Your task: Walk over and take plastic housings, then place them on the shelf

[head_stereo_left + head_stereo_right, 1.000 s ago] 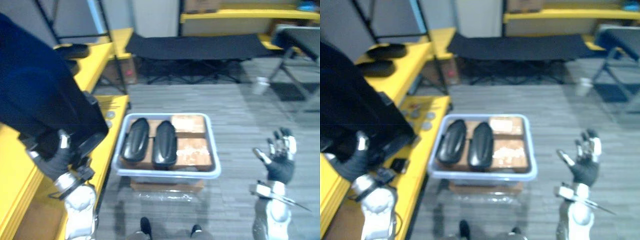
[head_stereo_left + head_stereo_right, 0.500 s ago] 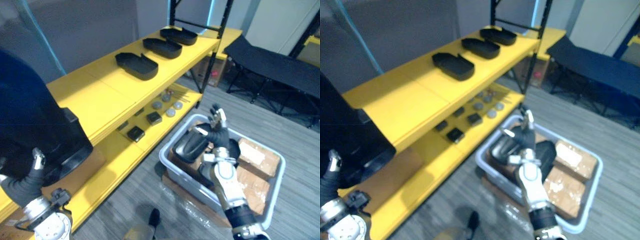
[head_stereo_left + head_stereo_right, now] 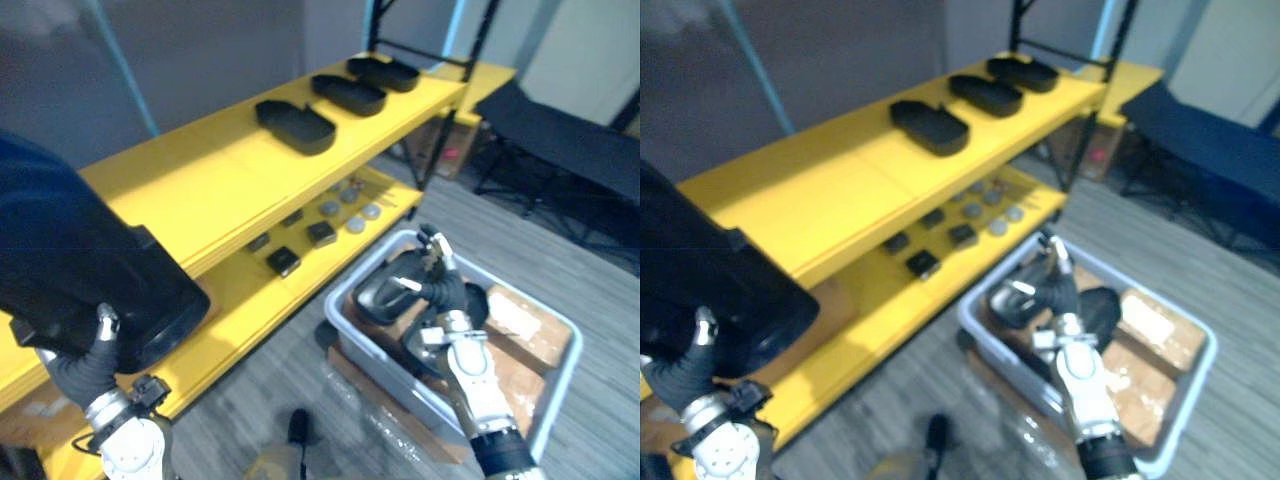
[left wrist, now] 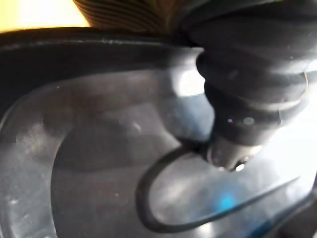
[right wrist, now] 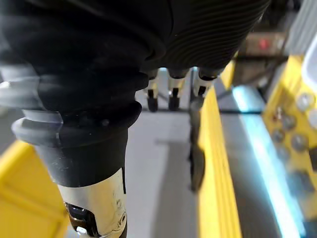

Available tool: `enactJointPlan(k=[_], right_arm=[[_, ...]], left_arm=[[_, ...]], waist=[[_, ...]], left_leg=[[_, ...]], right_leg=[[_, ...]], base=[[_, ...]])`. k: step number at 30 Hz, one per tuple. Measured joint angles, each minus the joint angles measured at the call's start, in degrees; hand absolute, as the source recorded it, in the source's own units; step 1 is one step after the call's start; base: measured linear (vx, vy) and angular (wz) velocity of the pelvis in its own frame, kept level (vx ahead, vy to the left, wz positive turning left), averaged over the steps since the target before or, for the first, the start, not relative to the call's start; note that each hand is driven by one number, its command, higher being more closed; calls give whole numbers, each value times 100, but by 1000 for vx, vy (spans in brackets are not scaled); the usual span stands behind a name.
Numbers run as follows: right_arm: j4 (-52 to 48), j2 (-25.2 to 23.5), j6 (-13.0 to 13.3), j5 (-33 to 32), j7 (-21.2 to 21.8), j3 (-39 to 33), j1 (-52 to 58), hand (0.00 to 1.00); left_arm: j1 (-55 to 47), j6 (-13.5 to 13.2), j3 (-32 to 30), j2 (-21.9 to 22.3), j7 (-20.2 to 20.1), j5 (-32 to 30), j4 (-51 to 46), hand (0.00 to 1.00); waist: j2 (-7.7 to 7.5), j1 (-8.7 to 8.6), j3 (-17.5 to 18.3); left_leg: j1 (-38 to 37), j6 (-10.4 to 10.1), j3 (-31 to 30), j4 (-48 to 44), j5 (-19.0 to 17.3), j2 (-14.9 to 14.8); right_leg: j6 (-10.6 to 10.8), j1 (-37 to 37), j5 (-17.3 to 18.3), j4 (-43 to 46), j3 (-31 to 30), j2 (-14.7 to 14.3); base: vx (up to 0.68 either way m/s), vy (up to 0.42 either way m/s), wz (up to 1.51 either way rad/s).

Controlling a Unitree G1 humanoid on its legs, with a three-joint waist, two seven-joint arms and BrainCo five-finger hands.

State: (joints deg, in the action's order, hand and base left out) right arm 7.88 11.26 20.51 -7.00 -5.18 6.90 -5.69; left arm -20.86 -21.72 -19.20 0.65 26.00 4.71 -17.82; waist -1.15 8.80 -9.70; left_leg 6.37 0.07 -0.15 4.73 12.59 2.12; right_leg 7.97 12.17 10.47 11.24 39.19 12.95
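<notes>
1. Shelving, left eye view: a yellow two-board shelf (image 3: 200, 190) runs along the robot's left. Three shallow black plastic housings lie on its upper board, well apart: the near one (image 3: 295, 128), the middle one (image 3: 348, 94) and the far one (image 3: 383, 72). Small dark and round parts (image 3: 320, 232) sit on the lower board. The left hand (image 3: 85, 368) carries a large black plastic housing (image 3: 70, 265) just beside the shelf's near end. The right hand (image 3: 440, 290) hovers over a grey plastic bin (image 3: 345, 322) on the floor. In the bin are two black housings (image 3: 380, 295) and brown cardboard boxes (image 3: 510, 315).
2. Right eye view: one left fingertip (image 3: 705, 325) hooks over the large housing's rim.
3. Left wrist view: the housing's glossy dark hollow shows from inside, with the thumb seemingly pressed against it. The fingers are hidden, so the grip is likely rather than certain.
4. Right wrist view: the right fingers (image 5: 173, 96) are straight and spread, holding nothing.
</notes>
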Motion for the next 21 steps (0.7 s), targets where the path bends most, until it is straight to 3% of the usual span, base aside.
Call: enactJointPlan(k=[5, 6, 8, 11, 14, 21], right_arm=[[-181, 48, 287, 379, -261, -174, -19, 0], [-195, 78, 348, 469, -299, -212, -66, 0], [-199, 340, 570, 811, -434, -387, -731, 0], [-196, 617, 749, 1107, -513, -446, -1746, 0], [-221, 710, 849, 1393, -577, -442, -2011, 0], [-220, 916, 990, 1698, -726, -377, -2018, 0]], left_arm=[[394, -182, 304, -373, -504, -69, 0, 100], [499, -206, 323, -465, -529, -80, -2, 100], [983, -278, 266, -719, -581, -79, -1, 100], [1345, -333, 159, -770, -480, -78, -5, 100], [1644, -333, 253, -878, -397, -79, 5, 100], [2609, -377, 458, -1139, 25, -100, 442, 100]], waist=[[-24, -231, -337], [-20, -248, -408], [73, -324, -899], [143, -322, -1323], [148, -382, -1611], [213, -551, -1760]], left_leg=[[229, -6, -153, -3, 14, 199], [299, -14, -144, -4, 42, 197], [632, -47, -69, -226, 152, 88], [985, -71, 279, -431, 156, -138], [1047, -83, 381, -437, 180, -176], [1238, -93, 211, -440, 221, -16]], right_leg=[[-331, -593, 530, 838, -1127, 212], [-295, -690, 589, 900, -1180, 218], [-148, -1134, 707, 1109, -1486, 180], [-152, -1812, 700, 1415, -2013, 98], [-154, -2028, 700, 1592, -2121, 100], [-156, -2187, 855, 1814, -1938, 243]], base=[[-31, 23, 28], [-85, -44, 7], [-154, -63, -23], [-124, -34, -71], [-59, -61, -26], [38, -57, 17]])
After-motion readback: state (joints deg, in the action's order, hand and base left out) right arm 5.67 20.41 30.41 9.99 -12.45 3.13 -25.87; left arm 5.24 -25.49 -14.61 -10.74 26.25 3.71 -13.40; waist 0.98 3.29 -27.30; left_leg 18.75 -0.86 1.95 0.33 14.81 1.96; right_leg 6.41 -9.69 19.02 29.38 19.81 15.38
